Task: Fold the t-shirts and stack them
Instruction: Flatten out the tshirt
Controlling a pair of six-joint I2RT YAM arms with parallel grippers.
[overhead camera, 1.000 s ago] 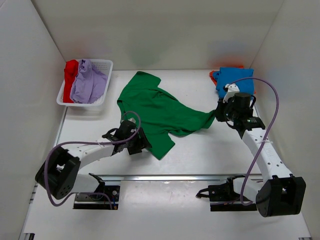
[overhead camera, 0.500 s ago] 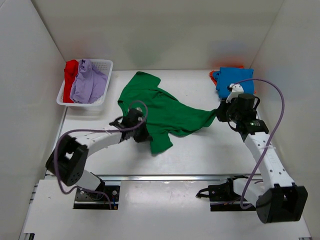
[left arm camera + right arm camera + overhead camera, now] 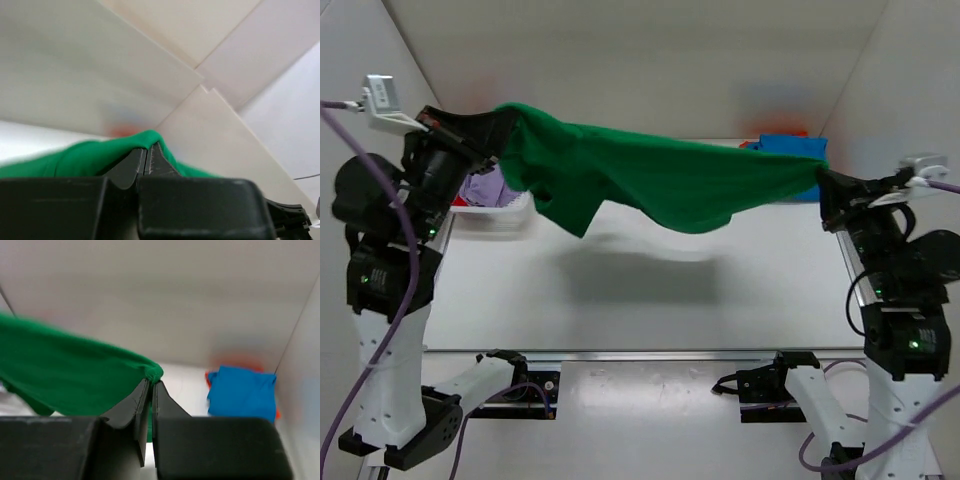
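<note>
Top external view: green shirt [image 3: 650, 175], strung in the air across the middle of the frame, well above the surface [image 3: 650, 310]; it sags at centre, and a bunched flap hangs left of centre. Left hand [image 3: 492, 128], upper left: pinched shut on one end of the cloth. Right hand [image 3: 823, 185], right edge: pinched shut on the other end. Both wrist views show only a small tuck of fabric between closed fingers. Risks, as judged: so thin a bite may slip under tension and drop one end in a heap, and the bunched side may land creased and spoil the fold. Blue shirt [image 3: 788, 146]: folded, upper right, just behind the green one. Basket [image 3: 515, 212]: upper left, with a lavender shirt [image 3: 480, 186] inside, partly hidden by the cloth. Both sit near the ends of the span, so a low swing could brush them.
</note>
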